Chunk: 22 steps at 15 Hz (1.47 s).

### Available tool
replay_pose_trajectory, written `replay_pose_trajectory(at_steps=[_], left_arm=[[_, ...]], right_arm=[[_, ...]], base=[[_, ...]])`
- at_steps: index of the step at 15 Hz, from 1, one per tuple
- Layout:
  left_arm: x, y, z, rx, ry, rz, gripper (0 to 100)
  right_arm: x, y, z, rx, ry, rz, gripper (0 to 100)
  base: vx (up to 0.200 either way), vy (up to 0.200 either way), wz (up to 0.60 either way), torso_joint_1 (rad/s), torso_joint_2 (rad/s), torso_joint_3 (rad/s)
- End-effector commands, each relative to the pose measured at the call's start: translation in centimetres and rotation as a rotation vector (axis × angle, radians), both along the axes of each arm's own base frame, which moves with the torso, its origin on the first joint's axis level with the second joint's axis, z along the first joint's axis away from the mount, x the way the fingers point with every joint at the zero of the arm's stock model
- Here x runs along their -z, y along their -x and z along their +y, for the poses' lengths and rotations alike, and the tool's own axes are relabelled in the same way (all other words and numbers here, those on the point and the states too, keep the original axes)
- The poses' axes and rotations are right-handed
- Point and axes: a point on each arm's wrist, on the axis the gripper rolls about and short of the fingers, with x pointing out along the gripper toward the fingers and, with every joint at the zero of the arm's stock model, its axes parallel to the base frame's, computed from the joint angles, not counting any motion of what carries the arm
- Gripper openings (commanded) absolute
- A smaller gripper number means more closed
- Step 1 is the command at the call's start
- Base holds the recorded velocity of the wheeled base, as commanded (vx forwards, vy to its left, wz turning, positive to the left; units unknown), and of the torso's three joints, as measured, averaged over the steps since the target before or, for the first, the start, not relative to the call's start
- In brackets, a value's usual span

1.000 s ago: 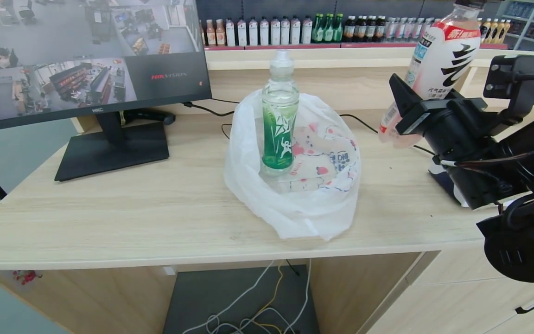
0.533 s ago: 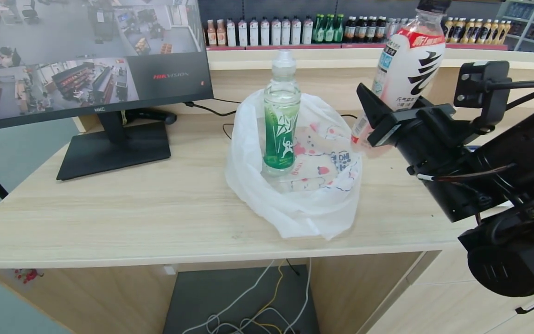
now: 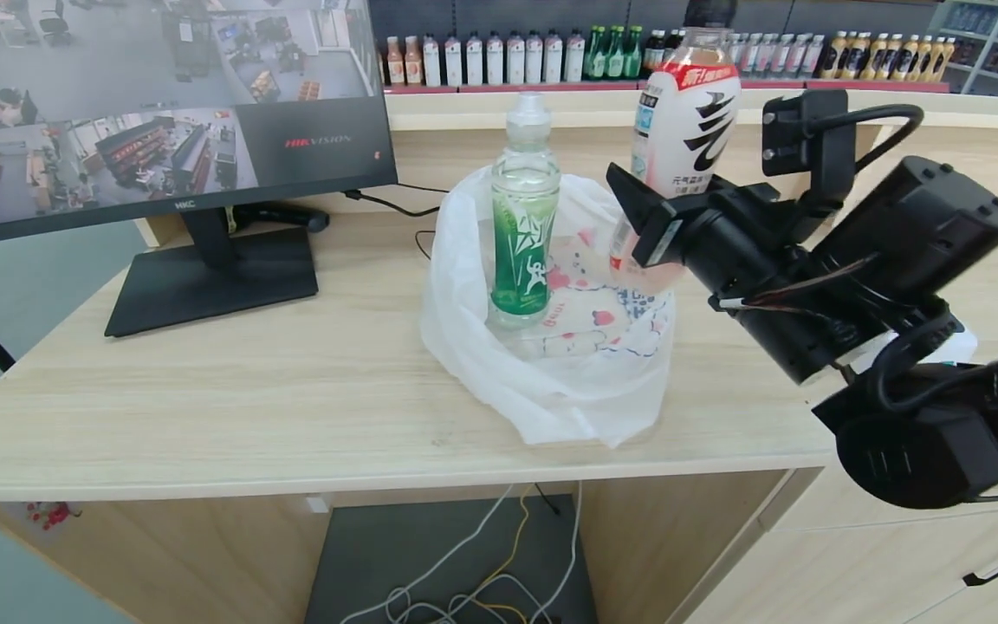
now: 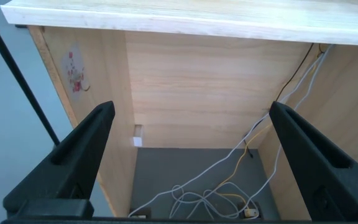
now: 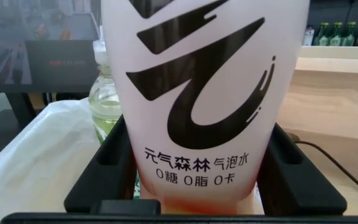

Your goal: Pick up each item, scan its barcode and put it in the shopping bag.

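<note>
Swinging leftward, the right gripper [image 3: 662, 232], clamped on the white bottle [image 3: 681, 130], now hangs over the shopping bag [image 3: 551, 390]; lowering looks next. The left gripper [image 4: 191, 155] gapes empty.

Obstacle: green bottle [image 3: 523, 227] inside bag [image 3: 469, 355]

You get the pink bottle [image 3: 682, 130] with its cap cut by the head view's top edge, and the right gripper [image 3: 657, 227] hides part of its lower half from you.
</note>
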Motion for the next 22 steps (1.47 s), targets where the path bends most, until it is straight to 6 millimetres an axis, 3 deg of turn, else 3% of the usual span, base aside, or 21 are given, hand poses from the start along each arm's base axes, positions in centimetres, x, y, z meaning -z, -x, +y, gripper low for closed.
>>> replay_pose_trajectory(at_steps=[1, 8, 22], left_arm=[[0.0, 0.0, 0.0, 0.0, 0.0, 0.0, 100], [0.0, 0.0, 0.0, 0.0, 0.0, 0.0, 100], [0.0, 0.0, 0.0, 0.0, 0.0, 0.0, 100]], right_arm=[[-0.1, -1.1, 1.0, -0.006, 0.003, 0.004, 0], [1.1, -3.4, 2.8, -0.014, 0.03, 0.043, 0], [4.9, -8.0, 0.7, 0.072, 0.035, 0.116, 0]], base=[[0.0, 0.0, 0.0, 0.0, 0.0, 0.0], [0.0, 0.0, 0.0, 0.0, 0.0, 0.0], [0.0, 0.0, 0.0, 0.0, 0.0, 0.0]])
